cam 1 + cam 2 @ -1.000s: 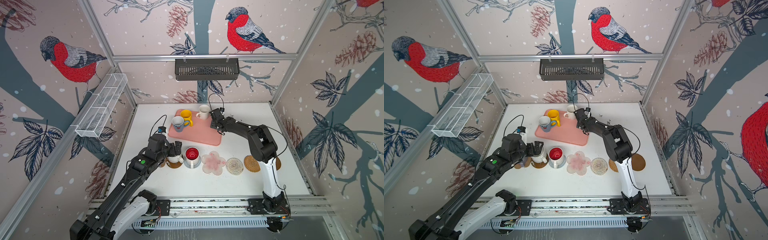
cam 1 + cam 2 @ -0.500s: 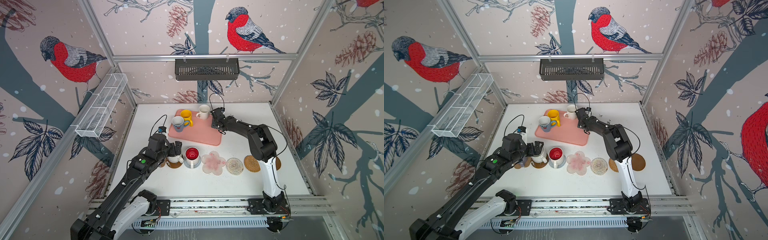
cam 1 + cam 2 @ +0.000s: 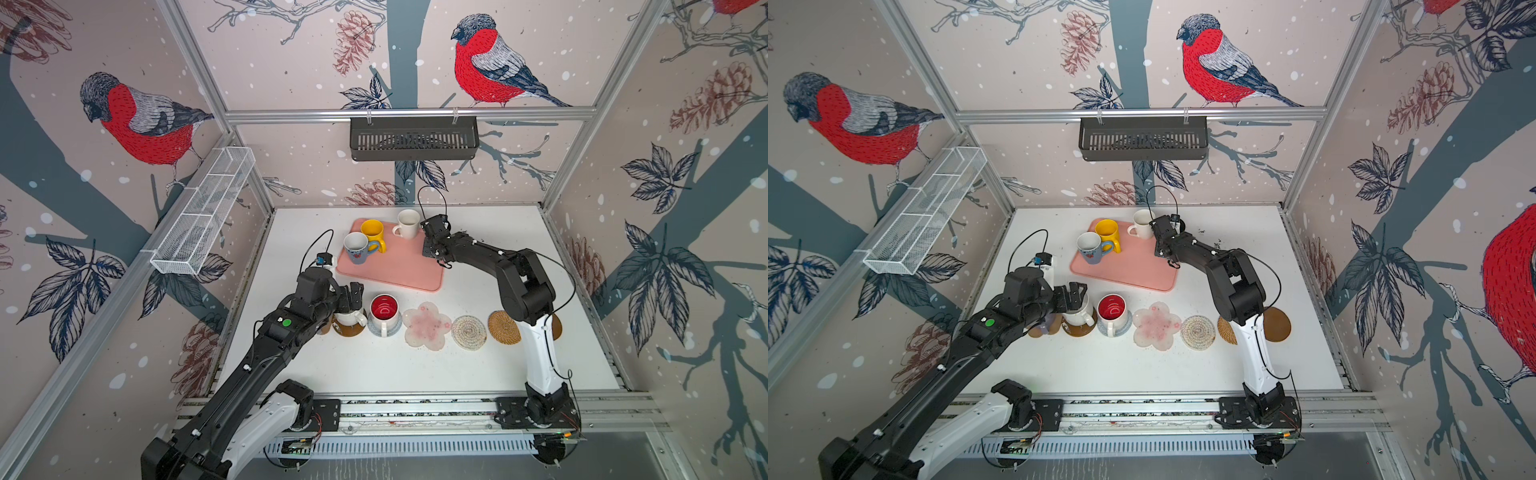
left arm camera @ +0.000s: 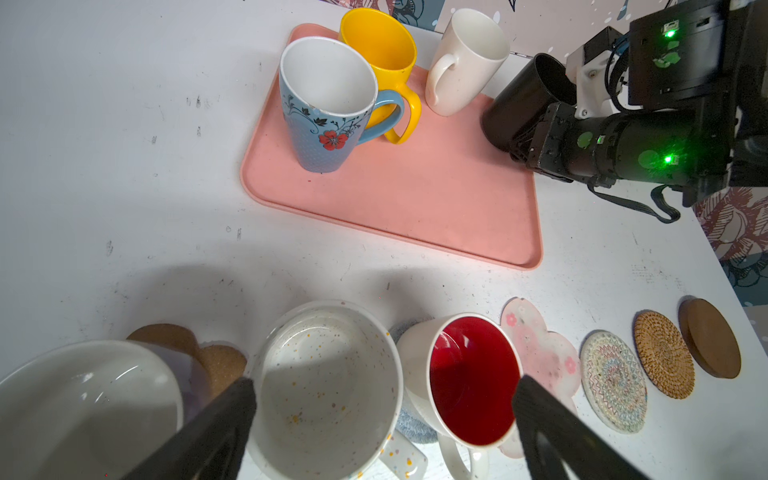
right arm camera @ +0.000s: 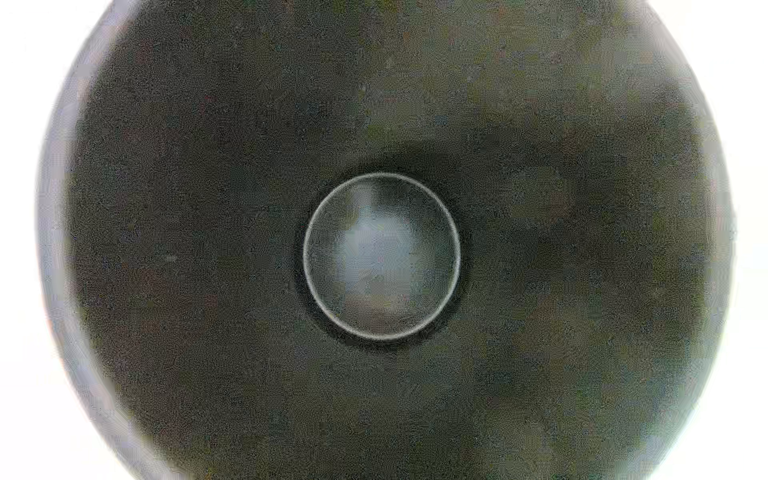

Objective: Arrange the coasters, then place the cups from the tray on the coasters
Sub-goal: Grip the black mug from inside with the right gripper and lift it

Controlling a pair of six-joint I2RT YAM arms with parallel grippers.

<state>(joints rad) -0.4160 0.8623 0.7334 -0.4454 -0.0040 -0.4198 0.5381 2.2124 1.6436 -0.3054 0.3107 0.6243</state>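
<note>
On the far right corner of the pink tray [image 3: 399, 270] my right gripper [image 3: 434, 247] is shut on the tilted black cup [image 4: 519, 104], and its wrist view looks straight into that cup's dark inside [image 5: 382, 257]. Yellow [image 3: 372, 230], blue-handled [image 3: 356, 247] and plain white [image 3: 408, 223] cups stand on the tray. My left gripper [image 4: 382, 415] hangs open over the speckled cup [image 4: 324, 386] on a brown coaster [image 3: 351, 331], beside the red-lined cup [image 3: 383, 309] on the grey-blue coaster [image 4: 409, 424]. A lavender cup [image 4: 83, 407] sits on the tan coaster [image 4: 212, 361].
Bare coasters lie in a row to the right: pink flower [image 3: 427, 325], cream rope [image 3: 468, 332], rattan [image 3: 503, 327] and a brown disc [image 3: 1277, 324] partly behind the right arm's upright link [image 3: 536, 345]. A black basket [image 3: 413, 139] hangs on the back wall.
My right gripper's jaws have closed on the black cup at the tray's corner. The left arm has stayed where it was.
</note>
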